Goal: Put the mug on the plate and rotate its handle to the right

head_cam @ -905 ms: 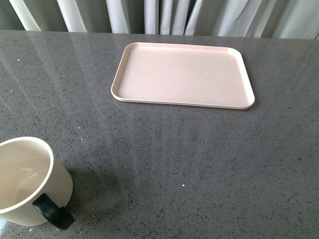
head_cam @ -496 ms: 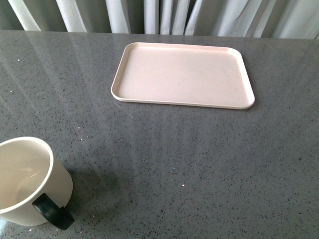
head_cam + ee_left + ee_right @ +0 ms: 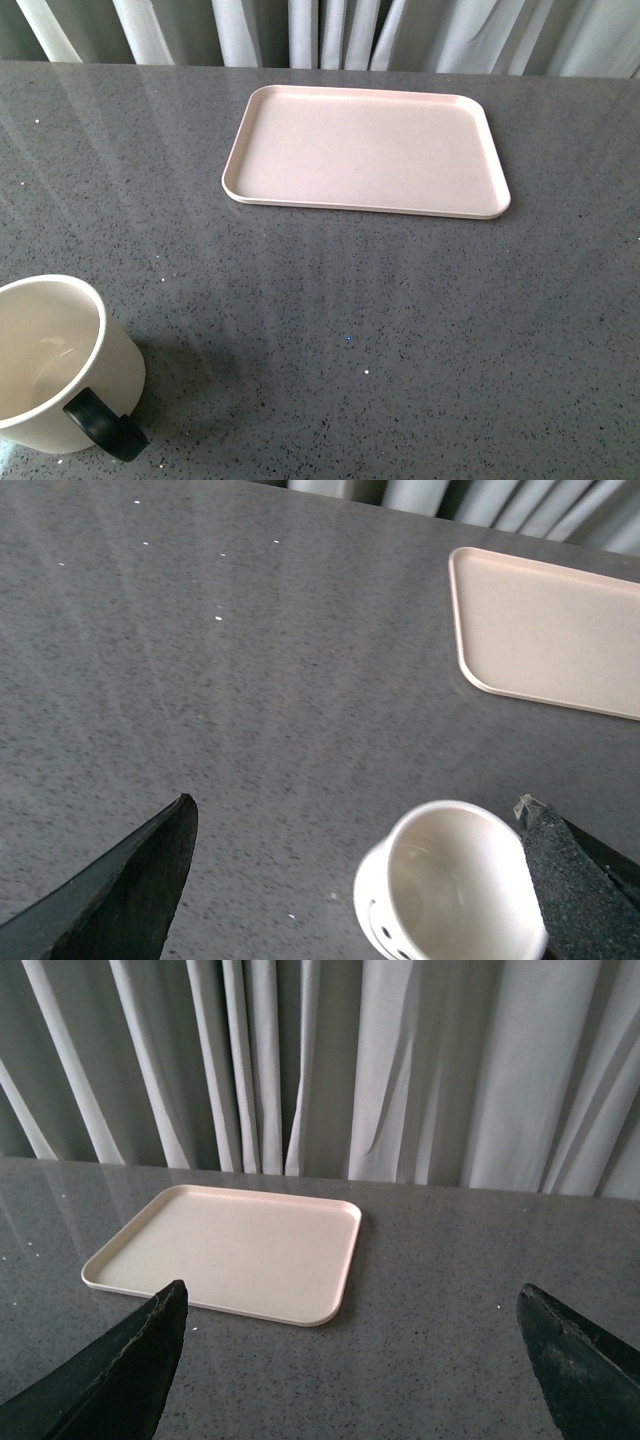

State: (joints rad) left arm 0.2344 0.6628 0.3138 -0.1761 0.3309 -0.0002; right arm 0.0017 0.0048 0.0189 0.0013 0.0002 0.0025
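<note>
The cream-white mug [image 3: 55,365] stands upright at the near left corner of the table, its black handle [image 3: 103,425] pointing toward the near right. The pale pink plate [image 3: 366,150] lies empty at the far centre. In the left wrist view my left gripper [image 3: 355,810] hangs open above the table, and the mug [image 3: 450,895] with part of its smiley face sits close to one finger [image 3: 570,880]. My right gripper [image 3: 350,1305] is open over bare table, short of the plate [image 3: 230,1250]. Neither arm shows in the front view.
The table [image 3: 400,330] is dark grey speckled stone. White curtains [image 3: 400,1060] hang behind its far edge, just beyond the plate.
</note>
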